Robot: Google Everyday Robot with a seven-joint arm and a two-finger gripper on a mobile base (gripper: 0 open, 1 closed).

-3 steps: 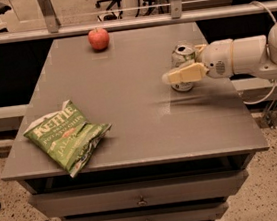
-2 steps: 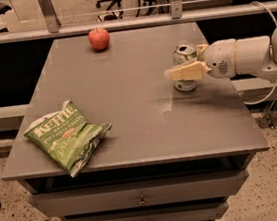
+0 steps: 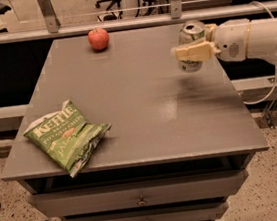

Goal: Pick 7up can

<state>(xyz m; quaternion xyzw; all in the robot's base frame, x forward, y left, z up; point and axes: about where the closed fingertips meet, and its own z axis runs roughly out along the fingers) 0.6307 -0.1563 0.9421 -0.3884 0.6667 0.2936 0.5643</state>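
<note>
Tool point(image 3: 190, 50) clamped on 7up can point(image 3: 189, 34) over bench point(image 3: 144, 117) right-rear corner — can upright, prob. just off the surface. To do well: steady squeeze w/o crushing, lift straight up, no tilt — apple point(image 3: 98, 39) & chip bag point(image 3: 68, 136) well apart.

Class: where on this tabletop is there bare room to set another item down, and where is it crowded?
The table is bare across its middle, between the apple, the chip bag and the gripper, and at the front right corner. Crowded: the rear right, where the gripper grips the 7up can, and the front left under the bag.
</note>
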